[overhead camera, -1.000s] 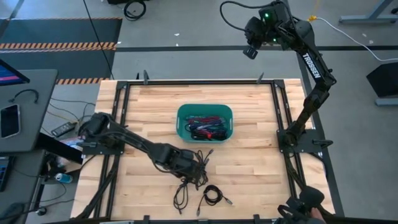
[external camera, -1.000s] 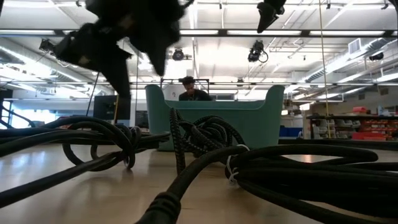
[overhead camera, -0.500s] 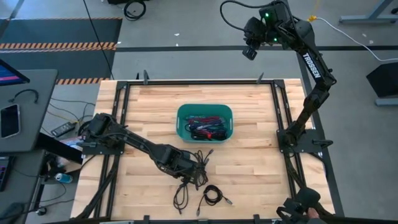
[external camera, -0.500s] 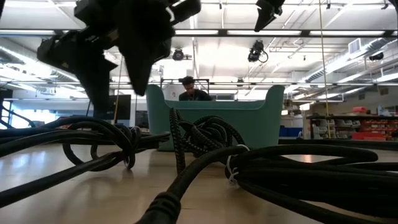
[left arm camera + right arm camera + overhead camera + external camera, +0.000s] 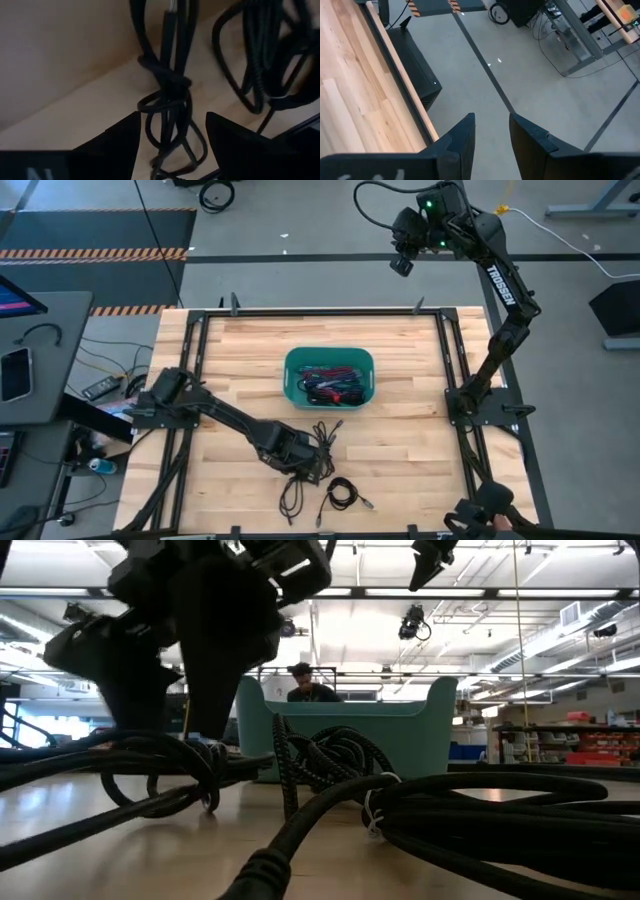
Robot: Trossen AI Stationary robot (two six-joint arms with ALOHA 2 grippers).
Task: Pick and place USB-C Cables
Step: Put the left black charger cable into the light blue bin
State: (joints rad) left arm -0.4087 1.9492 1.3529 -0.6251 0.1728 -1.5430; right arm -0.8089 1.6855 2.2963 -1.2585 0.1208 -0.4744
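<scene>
Several black USB-C cables lie on the wooden table near its front edge: a tangle (image 5: 325,435), a folded bundle (image 5: 292,495) and a small coil (image 5: 342,493). More cables, black, red and blue, lie in the teal bin (image 5: 289,375) at the table's middle. My left gripper (image 5: 306,465) is open, low over the table and pointing down. In the left wrist view its fingers stand on either side of a knotted black bundle (image 5: 170,107). My right gripper (image 5: 402,262) is open and holds nothing, raised high beyond the table's far edge.
The bin's wall (image 5: 420,730) rises just behind the tangle. Black frame rails (image 5: 450,360) run along the table's sides. A side desk (image 5: 30,360) with a phone stands at the left. A person (image 5: 310,688) shows far off behind the bin.
My left gripper has come down toward the black cables and shifted a little toward the table's near edge, so that its open fingers now stand low over the bundle. The cables lie as before.
</scene>
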